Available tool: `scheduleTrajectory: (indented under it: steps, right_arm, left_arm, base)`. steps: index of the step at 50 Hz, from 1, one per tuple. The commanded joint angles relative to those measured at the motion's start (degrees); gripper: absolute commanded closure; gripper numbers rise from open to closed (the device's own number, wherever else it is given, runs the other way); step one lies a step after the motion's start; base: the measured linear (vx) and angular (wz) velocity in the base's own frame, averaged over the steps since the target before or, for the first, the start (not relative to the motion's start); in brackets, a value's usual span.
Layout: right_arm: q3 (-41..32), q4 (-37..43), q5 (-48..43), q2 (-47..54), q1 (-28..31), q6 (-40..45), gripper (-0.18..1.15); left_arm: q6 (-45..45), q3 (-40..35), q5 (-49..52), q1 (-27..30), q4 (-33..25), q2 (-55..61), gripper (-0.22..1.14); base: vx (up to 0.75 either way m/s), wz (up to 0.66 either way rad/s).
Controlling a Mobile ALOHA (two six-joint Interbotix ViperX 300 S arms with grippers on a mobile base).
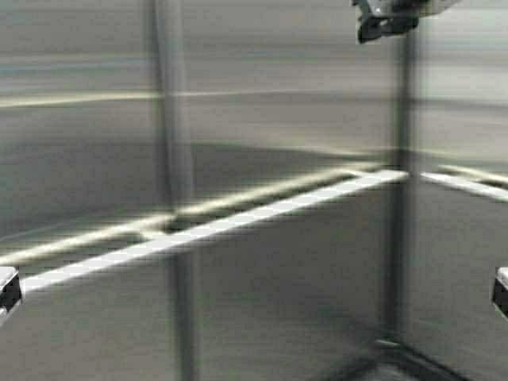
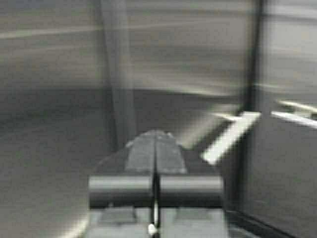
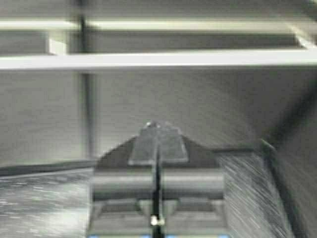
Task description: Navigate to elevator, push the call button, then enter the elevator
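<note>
I am inside the elevator (image 1: 278, 135), facing its brushed-steel back panels with a vertical seam (image 1: 178, 159). A bright handrail (image 1: 238, 222) runs across the wall into the corner (image 1: 397, 238) on the right. My left gripper (image 2: 156, 136) is shut on nothing and points at the wall, with the handrail (image 2: 230, 136) beyond it. My right gripper (image 3: 157, 128) is also shut and empty, held high above the handrail (image 3: 148, 60). Slivers of the two arms show at the lower left (image 1: 6, 290) and lower right (image 1: 502, 292) edges of the high view. The call button is out of view.
Steel walls close in ahead and on the right. The cabin floor (image 3: 39, 203) shows below the right gripper and meets the wall nearby. My right gripper shows at the top right of the high view.
</note>
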Motion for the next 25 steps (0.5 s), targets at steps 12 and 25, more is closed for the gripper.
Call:
scheduleTrajectory:
  steps: [12, 25]
  right_arm:
    - [-1.8, 0.4, -1.1, -0.7, 5.0, -0.1, 0.91]
    - [-1.6, 0.4, -0.7, -1.8, 5.9, 0.0, 0.91]
  left_arm:
    - [-0.2, -0.4, -0.3, 0.0, -0.3, 0.1, 0.89]
    - [0.4, -0.3, -0.3, 0.0, -0.4, 0.4, 0.89]
  base:
    - [0.11, 0.72]
    - [0.12, 0.82]
